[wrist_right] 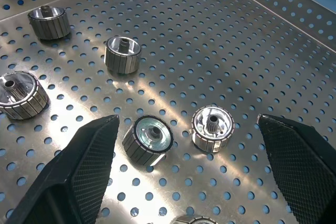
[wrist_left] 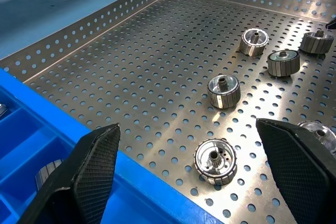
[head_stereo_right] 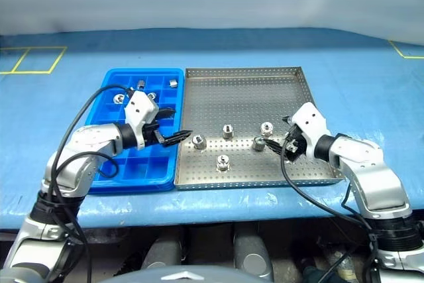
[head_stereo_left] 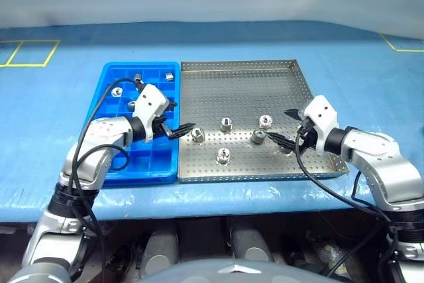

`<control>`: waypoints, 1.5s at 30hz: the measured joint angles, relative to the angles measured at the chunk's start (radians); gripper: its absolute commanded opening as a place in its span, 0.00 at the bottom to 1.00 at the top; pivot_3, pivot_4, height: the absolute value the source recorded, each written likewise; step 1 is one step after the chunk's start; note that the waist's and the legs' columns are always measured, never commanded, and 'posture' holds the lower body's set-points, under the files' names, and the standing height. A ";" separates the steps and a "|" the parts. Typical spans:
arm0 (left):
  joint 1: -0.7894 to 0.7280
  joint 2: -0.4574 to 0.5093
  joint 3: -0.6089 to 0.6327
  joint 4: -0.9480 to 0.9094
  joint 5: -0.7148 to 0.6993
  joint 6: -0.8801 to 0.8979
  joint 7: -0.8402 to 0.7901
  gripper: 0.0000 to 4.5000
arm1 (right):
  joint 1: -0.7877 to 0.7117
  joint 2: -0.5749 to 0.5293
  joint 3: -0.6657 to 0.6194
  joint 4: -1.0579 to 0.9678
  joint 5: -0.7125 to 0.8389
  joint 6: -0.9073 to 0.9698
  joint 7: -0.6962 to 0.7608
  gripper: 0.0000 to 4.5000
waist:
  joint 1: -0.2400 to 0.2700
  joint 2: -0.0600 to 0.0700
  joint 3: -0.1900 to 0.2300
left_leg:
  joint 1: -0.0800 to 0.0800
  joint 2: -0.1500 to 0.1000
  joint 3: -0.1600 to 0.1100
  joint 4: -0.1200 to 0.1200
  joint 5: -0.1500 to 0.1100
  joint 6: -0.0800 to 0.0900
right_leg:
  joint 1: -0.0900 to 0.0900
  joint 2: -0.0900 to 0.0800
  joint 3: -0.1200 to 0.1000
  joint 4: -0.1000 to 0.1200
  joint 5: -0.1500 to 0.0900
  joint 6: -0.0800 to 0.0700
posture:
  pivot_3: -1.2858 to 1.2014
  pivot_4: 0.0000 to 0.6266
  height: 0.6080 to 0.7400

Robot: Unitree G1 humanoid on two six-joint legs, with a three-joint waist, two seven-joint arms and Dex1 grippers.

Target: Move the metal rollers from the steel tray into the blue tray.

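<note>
A: Status, L gripper [head_stereo_left: 177, 118]?
B: Jaws spread wide, nothing held. It hangs over the seam where the blue tray [head_stereo_left: 111, 167] meets the steel tray [head_stereo_left: 238, 91], tips near one roller [head_stereo_left: 197, 135].
A: R gripper [head_stereo_left: 286, 126]?
B: Also spread, empty, low over the steel tray's right side, next to two rollers.
A: Metal rollers [head_stereo_left: 226, 124] loc.?
B: Approx. six lie loose on the steel tray's perforated floor, front half. A few more sit in the blue tray's far compartments.
</note>
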 measured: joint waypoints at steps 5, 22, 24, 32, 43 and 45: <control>0.000 -0.001 0.000 0.000 0.000 0.002 0.008 1.00 | 0.000 0.003 0.001 0.000 -0.004 -0.002 -0.002 0.99 | 0.000 0.000 0.000 | 0.000 0.000 0.000 0.000 0.000 0.000 | 0.000 0.000 0.000 0.000 0.000 0.000 | 0.49 0.24 1.00; -0.001 0.001 0.000 0.000 -0.003 0.021 0.009 1.00 | 0.000 0.012 0.001 0.000 -0.007 -0.008 -0.022 0.99 | 0.000 0.000 0.000 | 0.000 0.000 0.000 0.000 0.000 0.000 | 0.000 0.000 0.000 0.000 0.000 0.000 | 0.49 0.24 1.00; -0.003 0.001 0.000 0.000 -0.003 0.024 0.008 1.00 | 0.000 0.017 0.001 0.000 -0.007 -0.010 -0.024 0.99 | 0.000 0.000 0.000 | 0.000 0.000 0.000 0.000 0.000 0.000 | 0.000 0.000 0.000 0.000 0.000 0.000 | 0.49 0.24 1.00; -0.027 0.002 -0.008 0.000 -0.002 0.037 -0.001 1.00 | 0.004 0.033 0.001 0.000 -0.008 -0.021 -0.029 0.99 | -0.002 0.000 0.000 | 0.000 0.000 0.000 0.000 0.000 0.000 | 0.000 0.000 0.000 0.000 0.000 0.000 | 0.49 0.24 1.00; -0.056 0.011 -0.080 0.009 0.036 0.076 -0.003 1.00 | 0.017 0.035 0.001 -0.001 -0.008 -0.021 -0.038 0.99 | -0.001 0.000 0.000 | 0.000 0.000 0.000 0.000 0.000 0.000 | 0.000 0.000 0.000 0.000 0.000 0.000 | 0.49 0.24 1.00; -0.096 0.022 -0.143 0.034 0.071 0.092 -0.012 1.00 | 0.016 0.043 0.002 -0.001 -0.010 -0.024 -0.041 0.99 | -0.001 0.000 0.000 | 0.000 0.000 0.000 0.001 0.000 0.000 | 0.000 0.000 0.000 0.000 0.000 0.000 | 0.49 0.24 1.00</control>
